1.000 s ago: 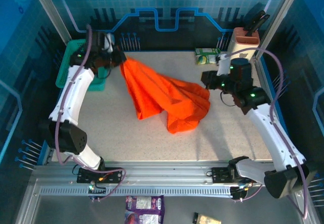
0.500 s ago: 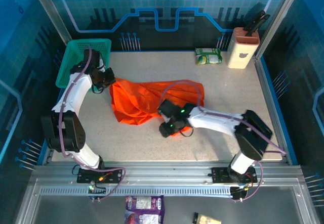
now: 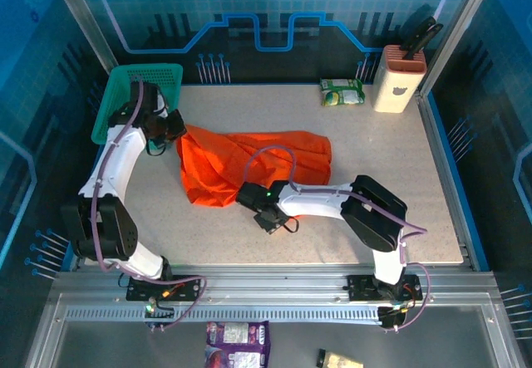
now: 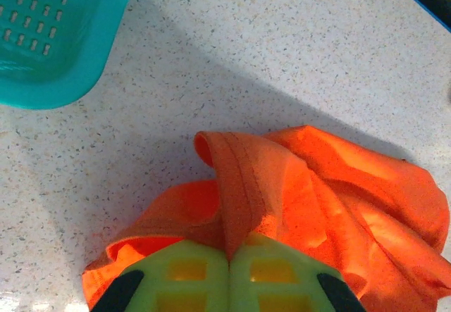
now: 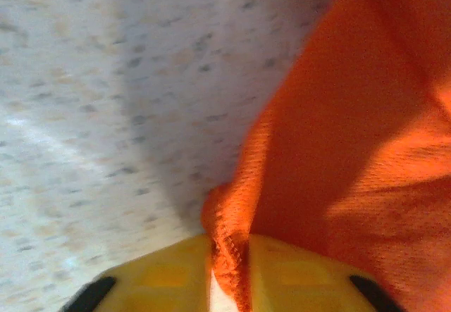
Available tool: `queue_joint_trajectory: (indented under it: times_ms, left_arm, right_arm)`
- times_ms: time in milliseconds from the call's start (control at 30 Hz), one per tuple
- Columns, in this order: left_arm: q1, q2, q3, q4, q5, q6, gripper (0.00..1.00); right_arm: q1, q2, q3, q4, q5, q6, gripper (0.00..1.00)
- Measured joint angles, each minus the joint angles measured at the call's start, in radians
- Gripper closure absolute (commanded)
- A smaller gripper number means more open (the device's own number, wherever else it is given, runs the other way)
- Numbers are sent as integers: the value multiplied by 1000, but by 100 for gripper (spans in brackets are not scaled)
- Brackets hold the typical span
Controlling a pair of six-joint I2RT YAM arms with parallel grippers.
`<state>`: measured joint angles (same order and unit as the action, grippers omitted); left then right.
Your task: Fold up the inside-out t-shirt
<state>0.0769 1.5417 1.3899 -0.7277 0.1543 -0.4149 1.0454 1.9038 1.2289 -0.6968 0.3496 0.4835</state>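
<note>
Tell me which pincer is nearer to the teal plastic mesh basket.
Left. The left pincer grips the bright orange cloth t-shirt just beside the teal basket; the right pincer grips its front edge, mid-table, farther away.

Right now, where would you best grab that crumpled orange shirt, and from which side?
By a hemmed edge, coming from above at the pile's outer rim. The t-shirt lies bunched, with stitched folds sticking out there; the left claw and right claw each pinch one.
</note>
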Motion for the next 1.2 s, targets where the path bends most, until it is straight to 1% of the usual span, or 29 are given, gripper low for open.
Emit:
queue_joint_trajectory:
  times_ms: [33, 100, 200, 300, 400, 467, 533, 633, 700, 767, 833, 933, 967, 1067, 1133, 1200]
  left_arm:
    - [0, -4, 0, 0, 0, 0, 100]
    - [0, -11, 0, 0, 5, 0, 100]
    - [0, -26, 0, 1, 21, -2, 100]
    - [0, -54, 0, 4, 40, -4, 100]
    - [0, -94, 1, 16, 64, -6, 100]
    - [0, -117, 6, 19, 81, -11, 100]
    - [0, -134, 25, 19, 107, -22, 100]
    - [0, -153, 49, 39, 154, -35, 100]
    - [-2, -167, 50, 62, 189, -51, 100]
    - [-6, -182, 49, 91, 231, -64, 100]
    - [-12, -197, 49, 130, 274, -84, 100]
    - [-14, -199, 100, 141, 312, -104, 100]
    - [-13, -192, 139, 131, 315, -109, 100]
    - [-5, -153, 369, 112, 315, -117, 100]
    - [-2, -142, 533, 132, 315, -130, 100]
    - [-2, -158, 621, 172, 315, -139, 100]
  right_arm:
    - [-9, -4, -6, 2, 8, 4, 100]
    - [-26, -30, -20, 4, 34, 5, 100]
    - [-80, -104, -34, -10, 66, -14, 100]
    - [-158, -233, -31, -13, 97, -46, 100]
    - [-260, -392, 21, -16, 122, -98, 100]
    - [-342, -484, 97, -11, 137, -145, 100]
    - [-440, -555, 212, -9, 147, -203, 100]
    - [-565, -594, 417, -10, 175, -289, 100]
    - [-613, -597, 555, -8, 204, -346, 100]
    - [-622, -599, 671, 1, 225, -402, 100]
    - [-621, -607, 742, 16, 226, -448, 100]
    - [-621, -622, 741, 29, 218, -470, 100]
    - [-621, -622, 727, 34, 214, -470, 100]
    - [-623, -614, 648, 46, 190, -462, 100]
    - [-628, -598, 580, 51, 166, -450, 100]
    - [-636, -581, 529, 49, 150, -438, 100]
